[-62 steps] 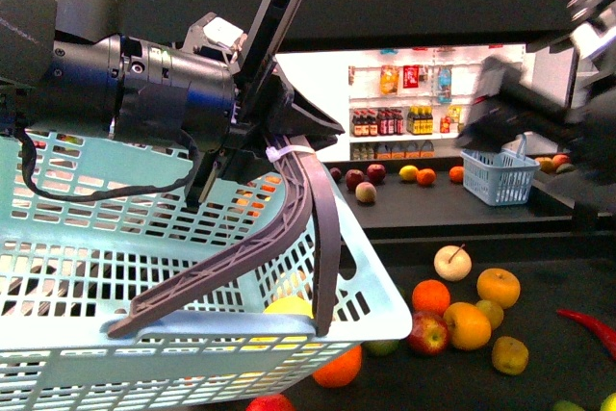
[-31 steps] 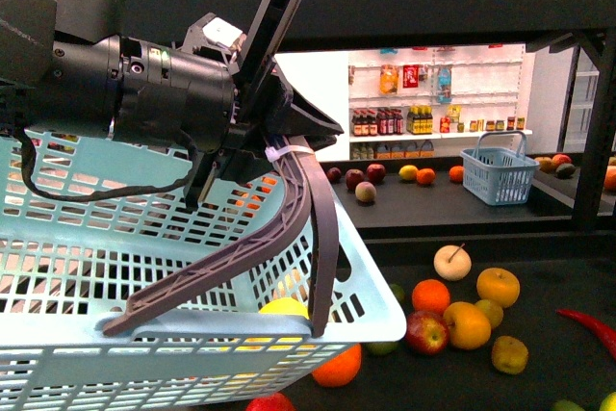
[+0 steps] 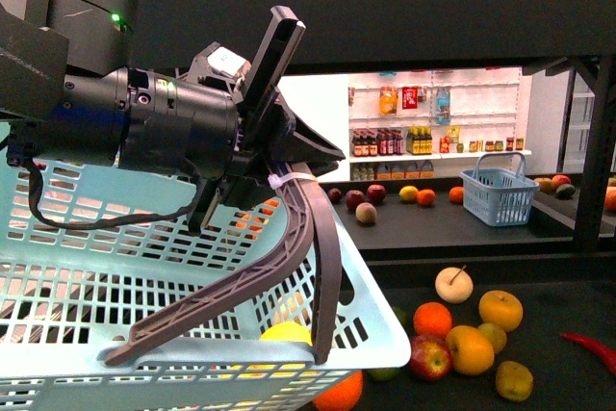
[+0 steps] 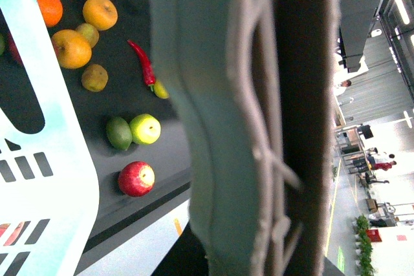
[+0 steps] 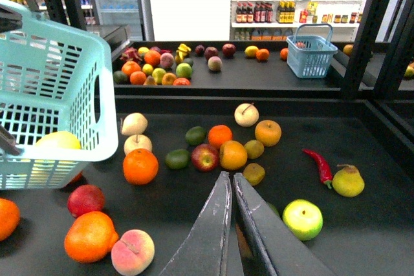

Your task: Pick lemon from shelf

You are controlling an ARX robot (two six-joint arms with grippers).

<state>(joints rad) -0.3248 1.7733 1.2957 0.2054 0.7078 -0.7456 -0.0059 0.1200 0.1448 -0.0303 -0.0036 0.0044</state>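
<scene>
The lemon (image 5: pixel 58 140) is lying off the shelf (image 5: pixel 362 140) in the basket (image 5: pixel 65 69), which is hanging by its tied-on handle (image 3: pixel 294 228) from the closed left gripper (image 3: pixel 310 84), and the right gripper (image 5: pixel 229 179) is hovering pinched together and empty, so the picking is looking done.

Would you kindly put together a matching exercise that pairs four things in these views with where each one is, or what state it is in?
Things:
1. lemon
2. red chili
3. small blue basket
4. right gripper

Places or states:
A. standing on the far tray
B. shut, holding nothing
C. inside the large light-blue basket
D. lying on the near tray

Pairs: 1-C, 2-D, 3-A, 4-B.
</scene>
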